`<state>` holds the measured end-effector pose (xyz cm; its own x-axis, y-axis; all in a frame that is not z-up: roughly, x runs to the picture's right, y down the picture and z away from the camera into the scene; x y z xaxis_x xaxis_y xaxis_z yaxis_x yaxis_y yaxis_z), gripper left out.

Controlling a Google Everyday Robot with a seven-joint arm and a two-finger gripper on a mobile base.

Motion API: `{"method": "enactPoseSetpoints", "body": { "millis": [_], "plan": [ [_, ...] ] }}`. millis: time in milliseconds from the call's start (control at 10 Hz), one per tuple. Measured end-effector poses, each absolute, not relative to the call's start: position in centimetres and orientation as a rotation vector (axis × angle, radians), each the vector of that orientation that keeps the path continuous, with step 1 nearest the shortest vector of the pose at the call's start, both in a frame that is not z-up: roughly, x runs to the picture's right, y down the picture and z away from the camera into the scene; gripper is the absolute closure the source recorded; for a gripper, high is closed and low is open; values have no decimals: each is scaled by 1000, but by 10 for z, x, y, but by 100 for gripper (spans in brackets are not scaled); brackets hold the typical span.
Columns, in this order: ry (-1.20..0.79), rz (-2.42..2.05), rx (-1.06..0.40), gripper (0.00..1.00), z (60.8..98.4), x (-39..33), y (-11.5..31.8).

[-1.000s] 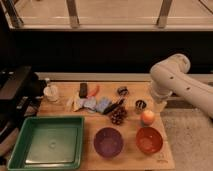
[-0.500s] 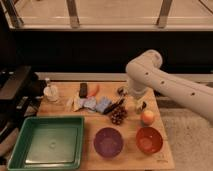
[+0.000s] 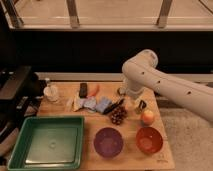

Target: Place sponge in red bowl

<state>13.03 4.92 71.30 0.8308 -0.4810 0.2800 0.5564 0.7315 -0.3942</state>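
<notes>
The sponge [image 3: 104, 105], a small flat blue block, lies on the wooden table in the row of items at the middle. The red bowl [image 3: 149, 139], round and orange-red, stands at the front right, next to the purple bowl [image 3: 108, 142]. My gripper [image 3: 129, 97] hangs from the white arm [image 3: 150, 80] well above the table. It sits right of the sponge and above the pine cone [image 3: 118, 116]. The bowl looks empty.
A paler blue-grey piece [image 3: 90, 103] with a yellowish edge lies left of the sponge. Also on the table are a black bar [image 3: 83, 90], an orange item [image 3: 94, 90], a white bottle [image 3: 50, 92], a peach [image 3: 147, 117] and a small dark can [image 3: 141, 105]. A green tray [image 3: 47, 142] sits at the front left.
The arm has swung from the table's right side leftward to the middle, and the gripper has come closer to the sponge. The objects have not moved.
</notes>
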Motion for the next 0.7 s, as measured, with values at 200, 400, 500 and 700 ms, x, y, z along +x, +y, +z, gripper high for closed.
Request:
{"method": "enactPoseSetpoints", "body": {
  "millis": [200,400,500,700],
  "plan": [
    [-190,-663,-439,35,719,113,41],
    [-236,-789,-401,35,737,73,29],
    [-262,-843,-390,35,750,56,22],
    [-288,-901,-377,35,771,44,13]
  ]
}}
